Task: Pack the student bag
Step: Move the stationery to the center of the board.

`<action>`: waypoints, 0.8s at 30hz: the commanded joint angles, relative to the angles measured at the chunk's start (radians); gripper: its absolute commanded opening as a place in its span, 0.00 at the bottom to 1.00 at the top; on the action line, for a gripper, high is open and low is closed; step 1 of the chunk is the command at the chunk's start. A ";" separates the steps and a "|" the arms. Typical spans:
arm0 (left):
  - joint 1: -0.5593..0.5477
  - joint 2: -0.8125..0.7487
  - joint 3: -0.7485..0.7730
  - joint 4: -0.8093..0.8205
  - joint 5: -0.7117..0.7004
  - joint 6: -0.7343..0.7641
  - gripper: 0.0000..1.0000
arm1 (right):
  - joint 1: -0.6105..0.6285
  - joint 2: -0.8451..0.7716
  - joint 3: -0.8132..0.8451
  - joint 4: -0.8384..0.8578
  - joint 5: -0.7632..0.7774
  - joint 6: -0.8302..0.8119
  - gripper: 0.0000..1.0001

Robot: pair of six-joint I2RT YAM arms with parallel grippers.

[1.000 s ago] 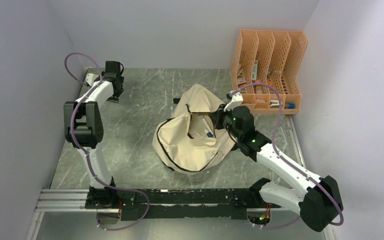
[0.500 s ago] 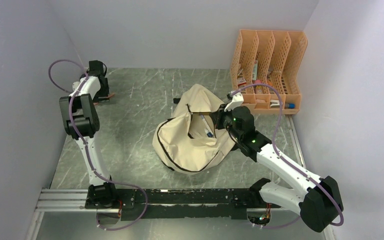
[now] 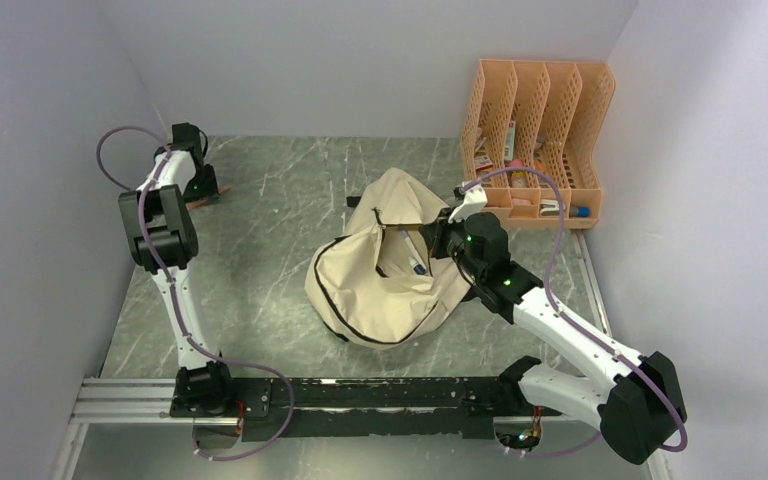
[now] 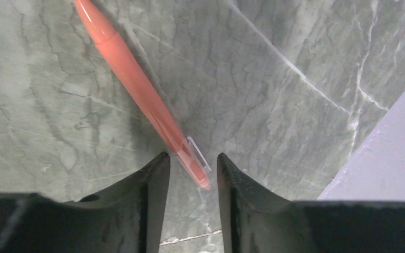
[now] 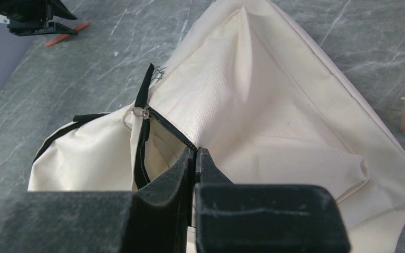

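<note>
Left tool (image 4: pixel 192 157) straddles the orange pen (image 4: pixel 137 87), jaws apart; right tool (image 5: pixel 195 151) is clenched on the student bag (image 5: pixel 274 121) opening.

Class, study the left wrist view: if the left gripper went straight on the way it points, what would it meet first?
Most likely the orange pen, whose clip end lies between the open fingertips of the left gripper. The table lies right beneath it; how near the fingertips are is unclear.
</note>
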 commanded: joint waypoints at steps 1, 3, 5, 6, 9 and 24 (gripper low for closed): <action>0.018 0.019 -0.015 -0.020 0.051 -0.022 0.38 | -0.004 -0.002 -0.001 0.038 0.028 -0.010 0.00; 0.020 0.017 -0.026 -0.010 0.056 -0.025 0.32 | -0.004 -0.001 0.002 0.036 0.027 -0.010 0.00; 0.020 0.014 -0.031 -0.006 0.060 -0.026 0.26 | -0.004 -0.002 0.002 0.035 0.026 -0.008 0.00; 0.021 0.014 -0.033 -0.003 0.062 -0.025 0.24 | -0.004 -0.002 0.002 0.035 0.024 -0.007 0.00; 0.023 0.010 -0.045 0.009 0.073 -0.019 0.23 | -0.004 -0.005 0.002 0.034 0.027 -0.006 0.00; 0.011 -0.141 -0.318 0.137 0.216 0.102 0.10 | -0.004 -0.019 -0.007 0.039 0.036 -0.001 0.00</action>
